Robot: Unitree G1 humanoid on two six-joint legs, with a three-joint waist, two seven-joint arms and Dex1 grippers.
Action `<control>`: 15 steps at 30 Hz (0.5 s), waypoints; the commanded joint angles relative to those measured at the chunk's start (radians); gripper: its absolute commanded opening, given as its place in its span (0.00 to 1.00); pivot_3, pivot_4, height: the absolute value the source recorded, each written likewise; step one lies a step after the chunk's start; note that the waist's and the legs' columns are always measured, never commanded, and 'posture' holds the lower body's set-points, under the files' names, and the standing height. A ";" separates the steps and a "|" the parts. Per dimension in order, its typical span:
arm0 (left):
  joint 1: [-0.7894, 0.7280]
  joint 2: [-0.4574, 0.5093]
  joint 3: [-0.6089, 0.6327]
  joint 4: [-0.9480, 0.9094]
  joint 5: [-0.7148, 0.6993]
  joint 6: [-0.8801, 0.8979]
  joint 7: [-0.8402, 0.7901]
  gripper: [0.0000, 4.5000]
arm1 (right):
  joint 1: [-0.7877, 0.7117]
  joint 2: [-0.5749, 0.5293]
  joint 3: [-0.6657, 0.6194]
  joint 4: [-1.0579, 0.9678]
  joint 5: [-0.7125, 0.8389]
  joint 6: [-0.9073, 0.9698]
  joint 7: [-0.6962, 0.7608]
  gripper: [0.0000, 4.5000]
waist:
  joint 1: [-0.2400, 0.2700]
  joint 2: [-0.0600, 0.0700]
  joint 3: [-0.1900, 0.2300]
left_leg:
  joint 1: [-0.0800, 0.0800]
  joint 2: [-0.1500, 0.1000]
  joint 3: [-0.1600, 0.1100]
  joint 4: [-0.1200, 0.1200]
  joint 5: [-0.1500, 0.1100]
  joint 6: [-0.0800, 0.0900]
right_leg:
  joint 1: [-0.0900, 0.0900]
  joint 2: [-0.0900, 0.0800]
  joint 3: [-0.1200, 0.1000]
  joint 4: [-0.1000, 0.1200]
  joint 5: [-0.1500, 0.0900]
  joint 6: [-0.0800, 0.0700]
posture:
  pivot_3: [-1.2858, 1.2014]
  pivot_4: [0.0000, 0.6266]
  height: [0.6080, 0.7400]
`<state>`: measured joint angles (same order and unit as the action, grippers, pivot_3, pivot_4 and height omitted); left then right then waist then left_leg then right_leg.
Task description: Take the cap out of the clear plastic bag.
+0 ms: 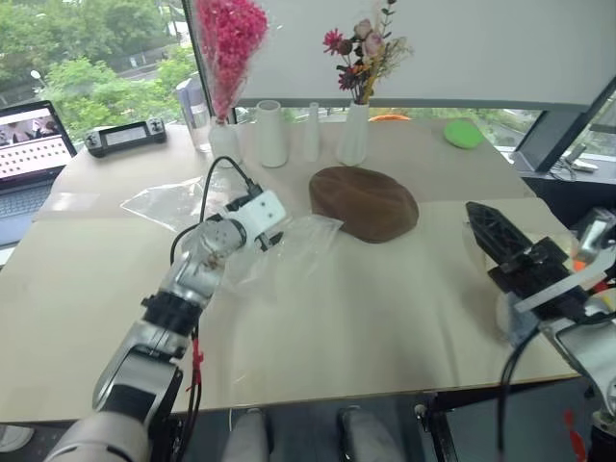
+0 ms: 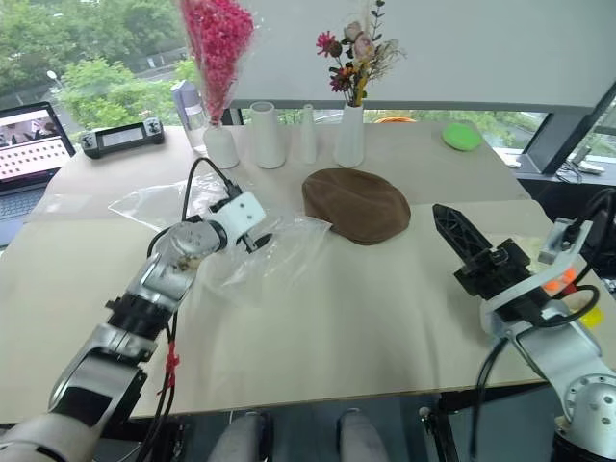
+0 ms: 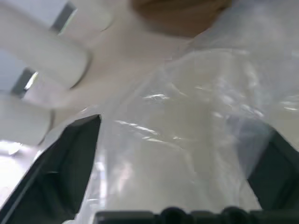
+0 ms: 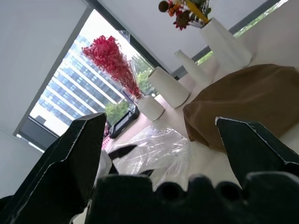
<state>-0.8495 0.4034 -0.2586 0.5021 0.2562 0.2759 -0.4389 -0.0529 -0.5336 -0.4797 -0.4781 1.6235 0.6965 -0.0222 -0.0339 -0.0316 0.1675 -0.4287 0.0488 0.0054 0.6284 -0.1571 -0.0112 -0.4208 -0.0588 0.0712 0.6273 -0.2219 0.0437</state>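
The left tool (image 3: 177, 154) stands with its two black fingers spread apart over the clear, crinkly plastic bag (image 1: 279, 252), gripping nothing. The right tool (image 4: 163, 154) is likewise spread wide and empty, held in the air well to the right of the cap. The dark brown, soft, oval fabric cap (image 1: 364, 202) lies flat on the pale desk (image 1: 366, 327), outside the bag, its left edge just beside or touching the bag's wrinkled mouth; whether any film still overlaps it I cannot tell. Judging by this, the cap looks to be out already.

Behind the cap stands a row of white vases (image 1: 352, 134), one with mixed flowers, one with a pink-red spray (image 1: 229, 34), and a small green rounded object (image 1: 463, 133) sits further back to its right.

The risks: the left tool, so close to the loose film, could snag it and drag the bag back over the cap; a wide sweep of either arm could knock over the vases.
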 commanded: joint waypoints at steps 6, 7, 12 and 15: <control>-0.014 -0.173 0.229 -0.007 -0.255 0.007 0.051 1.00 | -0.017 0.036 0.035 -0.053 -0.016 -0.067 -0.016 1.00 | 0.020 0.000 0.000 | -0.013 -0.001 -0.001 0.000 -0.004 -0.001 | -0.008 -0.001 -0.001 -0.002 0.002 0.004 | 0.52 0.24 1.00; 0.012 -0.191 0.259 -0.086 -0.337 0.093 -0.008 1.00 | -0.017 0.036 0.040 -0.050 -0.021 -0.068 -0.015 1.00 | 0.021 0.000 0.000 | -0.014 -0.001 -0.001 0.000 -0.004 0.000 | -0.008 -0.001 -0.001 -0.002 0.002 0.004 | 0.52 0.24 1.00; 0.186 -0.055 0.174 -0.465 -0.525 0.404 -0.323 1.00 | -0.036 0.023 0.047 -0.017 -0.031 -0.065 -0.002 1.00 | 0.008 0.000 0.000 | -0.012 -0.001 -0.001 0.000 -0.005 0.001 | -0.007 -0.001 0.000 -0.002 0.002 0.004 | 0.52 0.24 1.00; 0.279 0.064 0.194 -0.633 -0.618 0.502 -0.423 1.00 | -0.052 0.007 0.051 0.022 -0.040 -0.053 0.026 1.00 | -0.005 0.000 0.000 | -0.008 -0.001 -0.002 0.000 -0.005 0.001 | -0.005 0.000 -0.001 0.002 0.000 0.001 | 0.52 0.24 1.00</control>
<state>-0.5766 0.4372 -0.0901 -0.0260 -0.2970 0.7290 -0.8006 -0.0908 -0.5101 -0.4082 -0.4562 1.5854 0.6530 -0.0209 -0.0393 -0.0313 0.1675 -0.4338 0.0492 0.0038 0.6285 -0.1611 -0.0093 -0.4247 -0.0576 0.0707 0.6298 -0.2227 0.0459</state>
